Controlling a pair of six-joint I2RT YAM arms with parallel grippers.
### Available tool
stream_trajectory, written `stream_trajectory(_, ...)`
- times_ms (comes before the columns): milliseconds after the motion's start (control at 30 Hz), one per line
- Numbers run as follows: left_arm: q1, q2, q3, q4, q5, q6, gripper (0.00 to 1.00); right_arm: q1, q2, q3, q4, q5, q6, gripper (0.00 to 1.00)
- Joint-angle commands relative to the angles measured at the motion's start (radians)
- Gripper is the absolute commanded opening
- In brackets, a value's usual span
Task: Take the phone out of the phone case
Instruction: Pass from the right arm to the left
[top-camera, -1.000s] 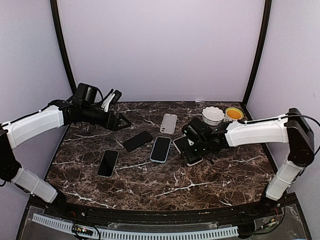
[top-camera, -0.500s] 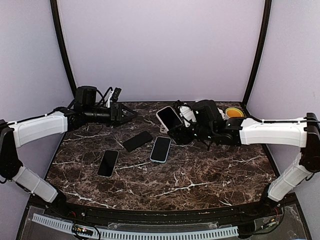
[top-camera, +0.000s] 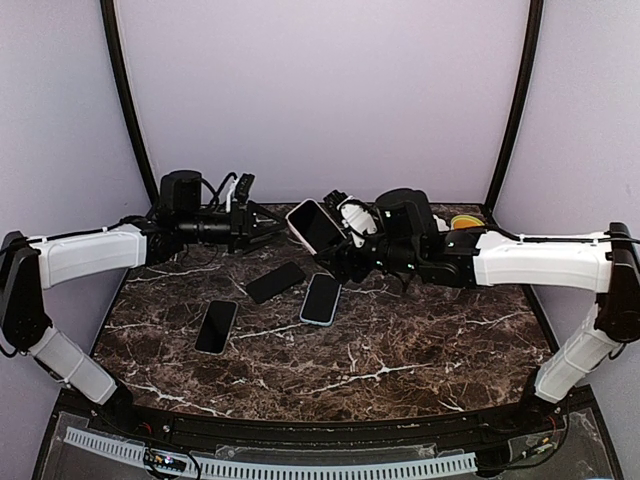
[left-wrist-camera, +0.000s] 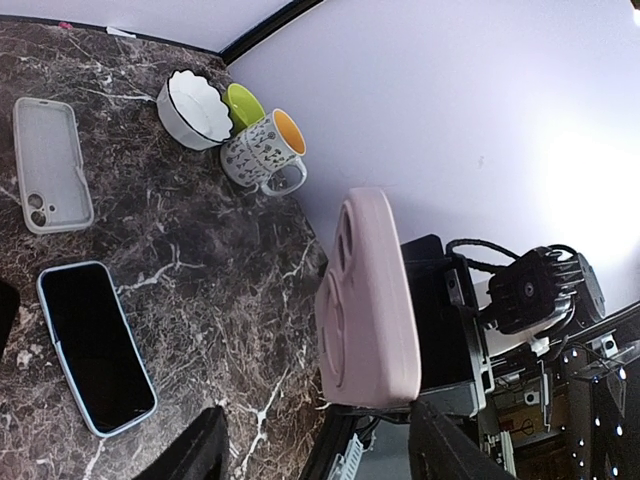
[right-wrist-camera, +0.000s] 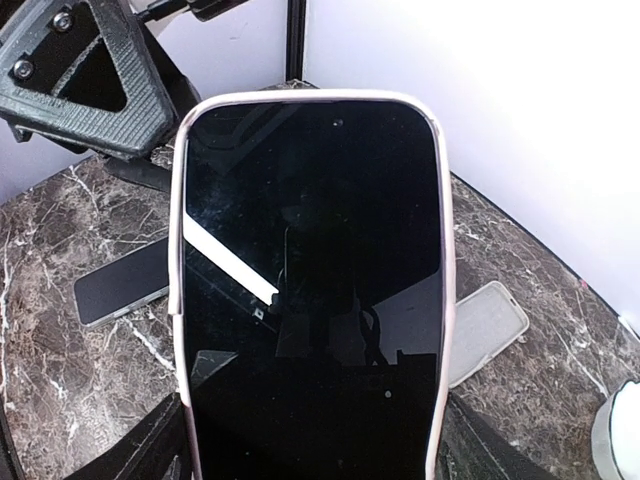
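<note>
Right pincer (top-camera: 338, 243) around one pink-cased phone (right-wrist-camera: 310, 290), left pincer (top-camera: 268, 228) agape; three loose phones (top-camera: 275, 282), one empty case (left-wrist-camera: 52, 165).

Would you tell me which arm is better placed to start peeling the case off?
Probably left. The right gripper holds the cased phone aloft; the left gripper is open, empty and facing it.

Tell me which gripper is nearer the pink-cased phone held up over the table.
Right. The right gripper grips the pink-cased phone by one end. The left gripper hangs open just left of it, apparently not touching.
</note>
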Motion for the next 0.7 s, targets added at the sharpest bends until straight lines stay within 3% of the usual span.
stream_trajectory(0, -0.013, 0.011, 0.047, 0.051, 0.029, -0.013, 0.61, 0.032, 0.017, 0.075, 0.079, -0.009, -0.053, 0.36)
stream_trajectory(267, -0.019, 0.008, 0.055, 0.045, 0.022, -0.003, 0.49, 0.042, 0.042, 0.109, 0.056, 0.013, -0.078, 0.37)
stream_trajectory(567, -0.021, -0.002, 0.051, 0.013, 0.023, 0.008, 0.16, 0.045, 0.057, 0.127, 0.054, 0.042, -0.075, 0.36)
stream_trajectory(633, -0.022, -0.008, 0.045, 0.014, 0.021, 0.007, 0.06, 0.046, 0.059, 0.130, 0.056, 0.046, -0.071, 0.45)
stream_trajectory(667, -0.022, -0.012, 0.041, 0.014, 0.018, 0.009, 0.02, 0.046, 0.057, 0.132, 0.056, 0.051, -0.064, 0.59)
